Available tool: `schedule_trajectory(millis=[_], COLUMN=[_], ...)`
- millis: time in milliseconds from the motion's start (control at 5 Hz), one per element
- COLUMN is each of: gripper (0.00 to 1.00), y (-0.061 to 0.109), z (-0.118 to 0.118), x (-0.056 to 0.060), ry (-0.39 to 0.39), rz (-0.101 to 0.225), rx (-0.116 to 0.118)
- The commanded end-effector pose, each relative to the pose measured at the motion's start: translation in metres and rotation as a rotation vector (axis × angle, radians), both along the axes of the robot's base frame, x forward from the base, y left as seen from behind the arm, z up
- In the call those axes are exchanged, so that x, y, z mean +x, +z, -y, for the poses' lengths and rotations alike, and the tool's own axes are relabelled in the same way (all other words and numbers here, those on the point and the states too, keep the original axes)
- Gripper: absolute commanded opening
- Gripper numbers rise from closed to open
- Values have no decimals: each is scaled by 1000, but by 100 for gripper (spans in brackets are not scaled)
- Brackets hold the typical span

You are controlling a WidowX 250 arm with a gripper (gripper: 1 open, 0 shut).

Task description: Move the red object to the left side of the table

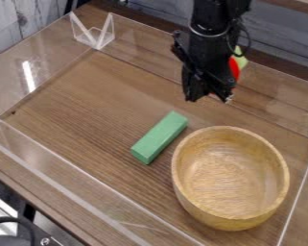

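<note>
Red sliver with a green fleck: the red object (230, 67), mostly hidden at the right flank of the black gripper (206, 94). Fingers closed, apparently pinching it, clear of the table (92, 106). Green block (160, 137) and wooden bowl (230, 130) sit nearer the camera.

The table (80, 106) is mid-brown wood grain, with darker streaks running diagonally across the frame. Its edging walls (35, 72) are colourless and clear, catching pale glints. Just below the centre lies a block (160, 137) of flat, bright green. The bowl (178, 171) at lower right is pale honey-coloured wood with fine, faint grain lines inside. At upper centre-right the gripper (209, 95) is black, and against it shows the red object (233, 68), bright red with a small green top.
</note>
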State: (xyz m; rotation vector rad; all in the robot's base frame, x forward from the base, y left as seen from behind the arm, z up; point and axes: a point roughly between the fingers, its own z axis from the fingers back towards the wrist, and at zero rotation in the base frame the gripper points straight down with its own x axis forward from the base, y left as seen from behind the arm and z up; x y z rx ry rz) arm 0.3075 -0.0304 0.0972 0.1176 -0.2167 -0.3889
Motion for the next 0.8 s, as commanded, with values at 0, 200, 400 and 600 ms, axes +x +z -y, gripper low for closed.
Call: schedule_trajectory(millis=[0, 200, 400, 600], gripper=[0, 0, 0, 0], y=[29, 33, 32, 34], z=[-11, -27, -26, -26], x=[-4, -10, -16, -18], ry=[24, 46, 53, 67], rz=[65, 62, 49, 43], rx=[-16, -31, -53, -62])
